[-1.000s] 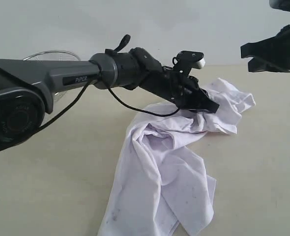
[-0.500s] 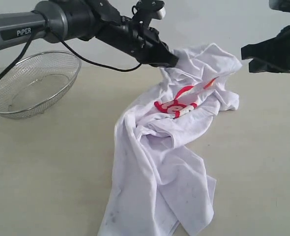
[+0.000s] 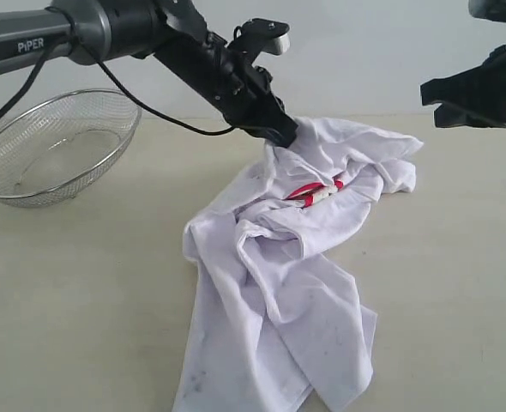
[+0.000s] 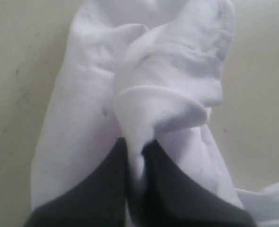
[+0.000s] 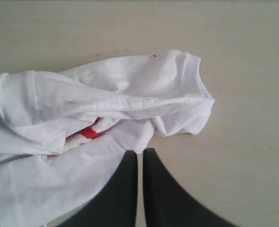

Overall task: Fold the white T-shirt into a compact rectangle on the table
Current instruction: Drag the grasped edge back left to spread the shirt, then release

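The white T-shirt (image 3: 279, 283) lies crumpled on the beige table (image 3: 81, 292), with a bit of its red lettering (image 3: 313, 192) showing in a fold. My left gripper (image 3: 280, 135) is shut on a pinch of the shirt's far edge, holding it slightly lifted. In the left wrist view the white T-shirt (image 4: 144, 94) bunches between the dark fingers (image 4: 101, 189) of the left gripper (image 4: 135, 147). My right gripper (image 3: 433, 101) hovers above the table at the right, shut and empty. The right wrist view shows the right gripper (image 5: 140, 153) above the shirt's edge (image 5: 130, 99), apart from it.
A silver wire-mesh basket (image 3: 56, 146) stands at the back left of the table. Bare tabletop lies left of the shirt and to its right (image 3: 459, 283).
My left gripper has closed on the shirt, lifted it, then drawn it back left and lower. The red lettering came into view and is now mostly folded away. The right arm has not moved.
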Tool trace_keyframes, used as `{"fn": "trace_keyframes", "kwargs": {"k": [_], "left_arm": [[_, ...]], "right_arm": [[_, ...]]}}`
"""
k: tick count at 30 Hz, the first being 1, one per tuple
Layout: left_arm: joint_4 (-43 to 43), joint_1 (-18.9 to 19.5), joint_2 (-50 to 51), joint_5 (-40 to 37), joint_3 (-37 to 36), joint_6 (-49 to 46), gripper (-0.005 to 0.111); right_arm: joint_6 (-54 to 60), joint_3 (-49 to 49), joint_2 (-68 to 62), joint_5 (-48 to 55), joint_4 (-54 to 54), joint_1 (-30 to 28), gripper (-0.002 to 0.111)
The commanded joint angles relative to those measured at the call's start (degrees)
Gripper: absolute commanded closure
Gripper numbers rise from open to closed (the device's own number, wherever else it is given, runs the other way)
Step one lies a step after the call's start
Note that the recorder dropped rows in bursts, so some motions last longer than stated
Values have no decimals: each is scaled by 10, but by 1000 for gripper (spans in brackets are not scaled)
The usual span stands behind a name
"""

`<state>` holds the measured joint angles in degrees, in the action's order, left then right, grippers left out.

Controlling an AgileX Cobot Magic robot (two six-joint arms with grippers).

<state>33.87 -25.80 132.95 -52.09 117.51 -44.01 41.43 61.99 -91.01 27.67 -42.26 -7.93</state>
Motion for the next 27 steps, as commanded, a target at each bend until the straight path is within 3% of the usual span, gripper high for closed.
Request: {"fn": "trace_keyframes", "kwargs": {"k": [1, 5, 12, 16, 18, 19, 21, 23, 27], "left_arm": [[-3, 0, -32, -51, -2, 18, 102], [-3, 0, -45, -67, -2, 31, 102], [-2, 0, -60, -167, -2, 49, 102], [64, -1, -55, -147, -2, -66, 102], [98, -1, -48, -172, -2, -58, 102], [87, -1, -47, -173, -2, -35, 102], [-45, 2, -47, -176, -2, 29, 102], [-114, 20, -48, -155, -2, 67, 102], [-38, 83, -47, -29, -2, 54, 102]], "right_arm": [[5, -2, 5, -2, 5, -2, 109], [5, -2, 5, -4, 5, -2, 109], [5, -2, 5, -4, 5, -2, 109], [5, -2, 5, -24, 5, -2, 109], [5, -2, 5, -23, 5, -2, 109], [5, -2, 5, -19, 5, -2, 109], [5, -2, 5, -7, 5, -2, 109], [5, -2, 5, -7, 5, -2, 109], [6, -2, 5, -9, 5, -2, 109]]}}
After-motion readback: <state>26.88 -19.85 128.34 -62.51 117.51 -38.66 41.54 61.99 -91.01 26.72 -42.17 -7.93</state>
